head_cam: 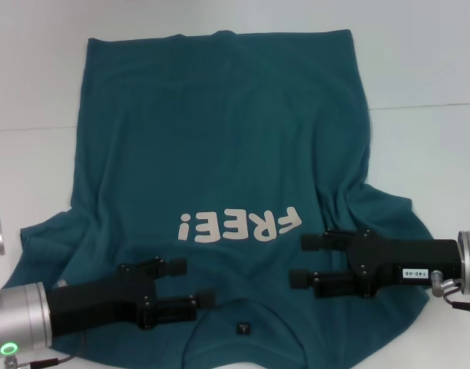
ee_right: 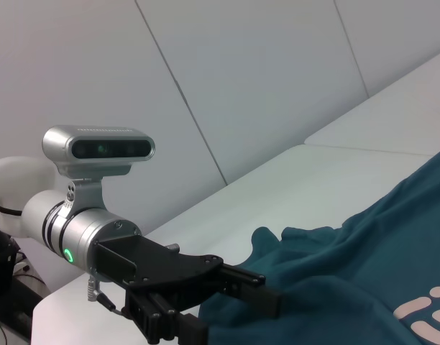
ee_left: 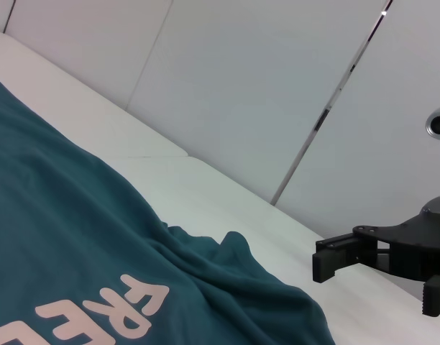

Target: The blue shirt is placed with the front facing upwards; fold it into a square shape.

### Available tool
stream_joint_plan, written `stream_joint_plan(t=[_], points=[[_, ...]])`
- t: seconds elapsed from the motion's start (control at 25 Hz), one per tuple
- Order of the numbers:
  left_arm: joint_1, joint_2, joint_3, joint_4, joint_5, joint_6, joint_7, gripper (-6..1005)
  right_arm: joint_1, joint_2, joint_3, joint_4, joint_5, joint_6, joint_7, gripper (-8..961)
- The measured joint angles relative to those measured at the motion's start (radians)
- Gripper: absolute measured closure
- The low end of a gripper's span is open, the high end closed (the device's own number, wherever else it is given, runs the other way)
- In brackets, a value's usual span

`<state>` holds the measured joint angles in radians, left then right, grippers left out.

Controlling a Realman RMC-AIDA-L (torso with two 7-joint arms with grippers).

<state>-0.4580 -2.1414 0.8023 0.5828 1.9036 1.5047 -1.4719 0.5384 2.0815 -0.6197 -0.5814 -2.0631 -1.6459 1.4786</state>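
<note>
Nearest the head camera, both grippers hover low over the shirt's (head_cam: 220, 138) collar end. The left gripper (head_cam: 190, 281) points inward beside the neck opening, fingers spread, nothing between them. The right gripper (head_cam: 306, 260) mirrors it from the other side, near the start of the "FREE!" lettering (head_cam: 240, 225), also spread and empty. Face up, the shirt lies across the white table (head_cam: 427, 69), hem at the far edge, collar toward the robot, sleeves bunched in soft ridges at either side. It looks light and limp, likely to sag and drag rather than hold shape, so a pinch through a single layer at the shoulder seams or sleeve edges seems the safest hold; grabbing mid-panel would probably just gather wrinkles.
</note>
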Motion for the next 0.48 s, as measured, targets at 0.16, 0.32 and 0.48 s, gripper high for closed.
stream_joint_plan(t=[0.16, 0.32, 0.48], points=[[0.001, -0.001, 0.000, 0.000, 0.000, -0.003, 0.000, 67, 0.000, 0.000, 0.000, 0.000, 0.000, 0.000, 0.000, 12], [0.001, -0.002, 0.000, 0.000, 0.000, -0.004, 0.000, 69, 0.000, 0.000, 0.000, 0.000, 0.001, 0.000, 0.000, 13], [0.001, -0.002, 0.000, 0.000, 0.000, -0.004, 0.000, 70, -0.001, 0.000, 0.000, 0.001, 0.003, 0.000, 0.000, 13]])
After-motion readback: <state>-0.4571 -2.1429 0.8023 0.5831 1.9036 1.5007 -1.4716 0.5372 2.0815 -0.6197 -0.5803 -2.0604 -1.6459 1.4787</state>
